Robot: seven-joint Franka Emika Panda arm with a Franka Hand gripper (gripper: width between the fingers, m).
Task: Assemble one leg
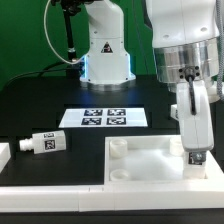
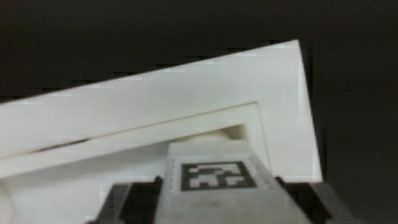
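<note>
One small white rectangular plastic leg (image 2: 214, 176) with a black-and-white square tag on its face sits between your gripper's (image 2: 217, 200) two dark fingers (image 2: 128, 200) in the wrist view, and both fingers press against its sides, so you have it clamped. In the exterior view that same gripper (image 1: 197, 152) hangs upright over the large white square tray-like tabletop (image 1: 160, 166), toward the exterior view's right, with the leg's tagged lower part showing below the white gripper finger; you cannot tell from either view whether the leg's lower end touches the tray. The wrist view shows a corner of the white tabletop (image 2: 196, 100) beyond the leg, with its raised rim and a small notch-like recess just past the leg's tagged face.

Further along the black table (image 1: 40, 110), on the exterior view's left, a second white tagged leg (image 1: 44, 143) lies on its side, well apart from the gripper. Behind the tabletop, the thin flat white marker board (image 1: 104, 118) lies flat with its square tags. Beyond that stands the arm's white base (image 1: 105, 50).
</note>
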